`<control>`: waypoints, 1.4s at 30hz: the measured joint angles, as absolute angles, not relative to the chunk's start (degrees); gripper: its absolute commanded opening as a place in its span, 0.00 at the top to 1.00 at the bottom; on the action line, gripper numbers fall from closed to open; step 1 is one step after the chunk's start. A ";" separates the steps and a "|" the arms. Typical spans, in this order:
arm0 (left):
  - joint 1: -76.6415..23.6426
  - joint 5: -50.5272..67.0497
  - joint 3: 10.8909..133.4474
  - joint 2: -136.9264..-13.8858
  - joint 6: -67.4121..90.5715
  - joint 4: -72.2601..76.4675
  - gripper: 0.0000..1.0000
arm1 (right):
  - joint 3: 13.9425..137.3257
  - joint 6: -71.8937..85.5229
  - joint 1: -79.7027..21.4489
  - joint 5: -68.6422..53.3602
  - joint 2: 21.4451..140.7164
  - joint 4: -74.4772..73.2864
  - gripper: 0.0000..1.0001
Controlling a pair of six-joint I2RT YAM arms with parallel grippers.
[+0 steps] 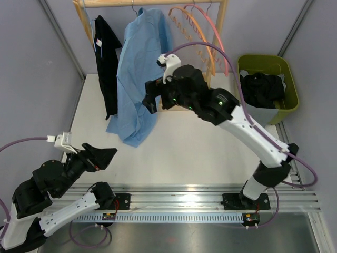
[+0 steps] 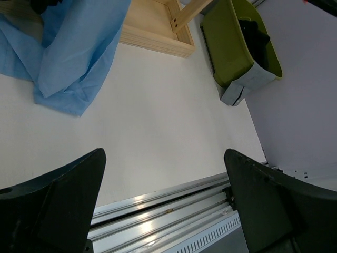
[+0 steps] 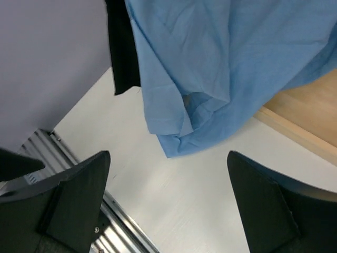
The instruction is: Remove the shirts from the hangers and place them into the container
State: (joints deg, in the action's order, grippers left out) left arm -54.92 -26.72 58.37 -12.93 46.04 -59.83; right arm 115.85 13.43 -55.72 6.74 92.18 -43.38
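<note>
Part done: dark clothing (image 1: 258,87) already lies in the green tub (image 1: 291,84) right of the rack (image 1: 113,2), where bare hangers (image 1: 217,38) hang. A blue shirt (image 1: 139,68) and a black shirt (image 1: 108,58) hang at the rack's left, yet to come off. Both pincers gape wide and empty: the right gripper (image 3: 168,205) by the blue shirt, the left gripper (image 2: 163,200) well clear of the rack. The hangers under those shirts are hidden, and how many garments are in the tub is unclear.

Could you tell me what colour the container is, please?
The container is olive green, seen best in the top external view.
</note>
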 measured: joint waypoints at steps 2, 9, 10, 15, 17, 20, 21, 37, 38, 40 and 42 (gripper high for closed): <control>-54.92 -26.70 57.89 -12.88 46.04 -59.77 0.01 | 125.56 13.41 -55.77 9.78 99.94 -44.73 0.01; -54.92 -26.15 55.37 -11.09 46.44 -59.96 0.01 | 154.65 13.58 -55.77 14.02 119.72 -45.01 0.00; -54.92 -26.11 55.22 -10.50 46.57 -59.96 0.01 | 153.97 13.91 -55.77 14.00 120.11 -43.70 0.01; -54.92 -26.00 54.11 -8.23 47.29 -60.14 0.01 | 145.97 15.62 -55.75 10.83 120.51 -33.80 0.01; -54.92 -25.74 53.36 -7.51 47.70 -60.31 0.01 | 147.37 16.29 -55.77 8.73 123.59 -29.91 0.00; -54.92 -25.41 52.12 -6.35 48.34 -60.38 0.01 | 152.18 16.86 -55.77 8.08 128.49 -26.87 0.01; -54.92 -25.23 51.70 -5.87 48.51 -60.47 0.01 | 153.16 17.06 -55.77 8.51 130.02 -25.04 0.00; -54.92 -24.60 49.91 -2.55 50.06 -61.80 0.01 | 155.94 15.05 -56.25 37.32 137.53 -10.11 0.01; -54.92 -24.58 49.63 -2.55 50.11 -61.89 0.01 | 155.85 14.87 -56.25 38.26 137.53 -10.09 0.01; -54.92 -24.56 49.15 -2.55 50.35 -61.95 0.01 | 154.87 14.44 -56.27 40.38 137.29 -10.00 0.05; -54.92 -24.51 48.73 -2.48 50.68 -62.02 0.01 | 152.88 13.96 -56.34 42.39 136.64 -10.04 0.14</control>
